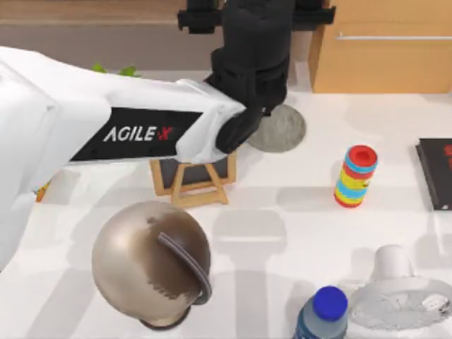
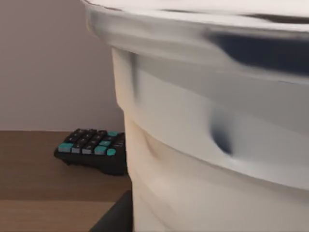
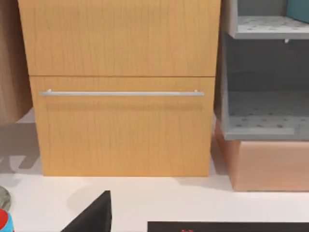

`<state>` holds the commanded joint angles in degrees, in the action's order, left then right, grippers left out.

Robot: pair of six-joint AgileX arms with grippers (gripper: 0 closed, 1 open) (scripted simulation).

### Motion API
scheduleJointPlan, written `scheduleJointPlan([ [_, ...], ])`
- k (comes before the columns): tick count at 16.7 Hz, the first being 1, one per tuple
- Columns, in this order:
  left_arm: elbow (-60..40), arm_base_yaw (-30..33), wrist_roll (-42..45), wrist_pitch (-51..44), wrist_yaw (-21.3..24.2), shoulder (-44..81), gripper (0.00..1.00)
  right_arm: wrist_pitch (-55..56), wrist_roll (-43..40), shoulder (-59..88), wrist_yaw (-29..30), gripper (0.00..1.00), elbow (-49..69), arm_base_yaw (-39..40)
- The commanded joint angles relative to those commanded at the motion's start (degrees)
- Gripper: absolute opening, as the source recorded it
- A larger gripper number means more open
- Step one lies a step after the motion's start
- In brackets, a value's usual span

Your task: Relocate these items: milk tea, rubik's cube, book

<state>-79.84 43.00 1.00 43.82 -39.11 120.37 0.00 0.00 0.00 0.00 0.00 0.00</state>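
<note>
From above, my left arm (image 1: 120, 131), white with a black AgileX panel, reaches from the left across the table (image 1: 282, 212) toward the far edge, its black wrist ending just beside a grey round disc (image 1: 281, 128); whether its jaws are open or shut I cannot tell from here. Under the arm stands a small wooden easel with a dark board (image 1: 192, 180). Nearer the front sits a bronze helmet-shaped object (image 1: 150, 263). To the right stands a striped cylinder with a red top (image 1: 356, 176), well apart from a flat black book with red marks (image 1: 436, 173) at the right edge. At the front right are a blue-capped bottle (image 1: 323, 314) and a white fan (image 1: 401, 296). A wooden cabinet (image 1: 385, 49) stands at the far right. In the left wrist view, the milk tea (image 2: 207, 145) looms very close, its white lid rim and pale wall right at the camera; behind it a black keypad with teal keys (image 2: 94, 150) lies on a brown wooden surface (image 2: 34, 188). The right wrist view faces the wooden cabinet's drawer front with its metal handle (image 3: 120, 93), a grey shelf unit (image 3: 265, 121) beside it, and the edge of the black book below; the right gripper's jaws cannot be judged.
</note>
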Motion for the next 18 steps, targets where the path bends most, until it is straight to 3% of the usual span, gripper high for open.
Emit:
scheduleJointPlan([
  [5,-0.4,3.8,-0.1,7.1,-4.8,11.2,0.0,0.0,0.0,0.0,0.0,1.0,0.0,0.0],
  [8,-2.8,4.2,-0.3,10.9,-5.0,16.8,0.0,0.0,0.0,0.0,0.0,1.0,0.0,0.0],
  [14,-3.4,3.9,-0.1,11.7,-4.9,17.9,0.0,0.0,0.0,0.0,0.0,1.0,0.0,0.0],
  [18,-5.2,4.6,1.1,12.6,-8.4,19.7,0.0,0.0,0.0,0.0,0.0,1.0,0.0,0.0],
])
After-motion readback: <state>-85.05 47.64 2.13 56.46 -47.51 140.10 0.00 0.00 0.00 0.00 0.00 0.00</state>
